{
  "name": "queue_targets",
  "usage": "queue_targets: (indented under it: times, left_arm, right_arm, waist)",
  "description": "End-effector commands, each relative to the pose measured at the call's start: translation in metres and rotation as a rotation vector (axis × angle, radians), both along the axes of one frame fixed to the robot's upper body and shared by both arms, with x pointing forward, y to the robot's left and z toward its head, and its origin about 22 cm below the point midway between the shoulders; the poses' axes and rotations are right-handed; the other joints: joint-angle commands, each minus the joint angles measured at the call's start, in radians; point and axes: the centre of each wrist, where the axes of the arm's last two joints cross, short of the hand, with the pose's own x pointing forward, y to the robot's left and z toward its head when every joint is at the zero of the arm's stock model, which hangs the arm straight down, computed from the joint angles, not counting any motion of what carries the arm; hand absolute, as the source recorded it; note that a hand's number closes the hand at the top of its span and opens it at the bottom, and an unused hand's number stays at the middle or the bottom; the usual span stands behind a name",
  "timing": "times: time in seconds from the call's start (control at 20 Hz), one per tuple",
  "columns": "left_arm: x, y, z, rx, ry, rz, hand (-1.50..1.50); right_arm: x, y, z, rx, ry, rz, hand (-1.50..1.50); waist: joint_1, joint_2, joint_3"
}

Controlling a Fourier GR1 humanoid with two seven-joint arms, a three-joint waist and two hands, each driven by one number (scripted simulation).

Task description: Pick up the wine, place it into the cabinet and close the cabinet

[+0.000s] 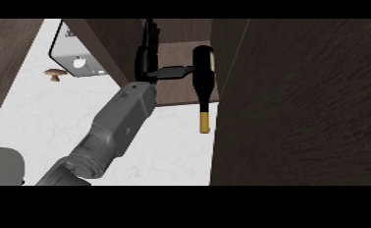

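While a grey forearm stretches up from the lower left of the head view, the hand [153, 65] reaches into the open cabinet [181, 74], thumb stretched out to the dark wine bottle [203, 77]. The bottle lies on the cabinet's shelf, its gold-capped neck jutting past the front edge toward the white counter [167, 143]. Beside the cabinet sits a grey box [76, 57], a small mushroom [55, 73] near it.

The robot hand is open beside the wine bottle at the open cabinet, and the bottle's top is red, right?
Almost. The head view shows the robot hand open beside the wine bottle at the open cabinet, but the bottle's top is gold, not red.
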Motion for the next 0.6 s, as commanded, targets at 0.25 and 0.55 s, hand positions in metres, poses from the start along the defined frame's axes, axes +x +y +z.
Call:
queue_targets:
  times: [0.25,0.55]
  left_arm:
    - [-0.04,-0.006,-0.034,-0.019,0.051,0.008,-1.5]
    - [-0.096,-0.047,-0.034,-0.01,0.046,-0.031,-1.5]
  right_arm:
    - [-0.019,-0.003,0.003,0.006,-0.006,-0.034,-1.5]
    - [-0.014,-0.011,-0.008,-0.005,-0.013,-0.051,-1.5]
  waist:
    - [0.034,-0.007,0.0]
    - [0.065,-0.011,0.001]
